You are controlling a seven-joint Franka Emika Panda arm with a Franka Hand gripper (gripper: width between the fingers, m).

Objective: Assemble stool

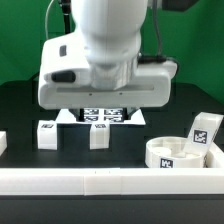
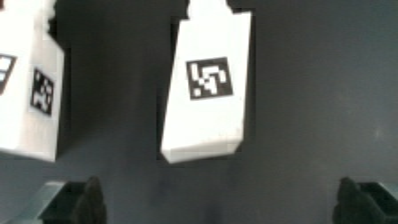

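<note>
The gripper (image 2: 221,203) hangs wide open and empty over a white leg (image 2: 210,92) resting on the dark surface (image 2: 320,120), likely spread to straddle it. The round seat (image 1: 168,158) sits at the exterior view's right.

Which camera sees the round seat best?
The exterior view. The seat shows clearly there, low at that view's right. The wrist view shows none of it, only one leg and part of another leg.
</note>
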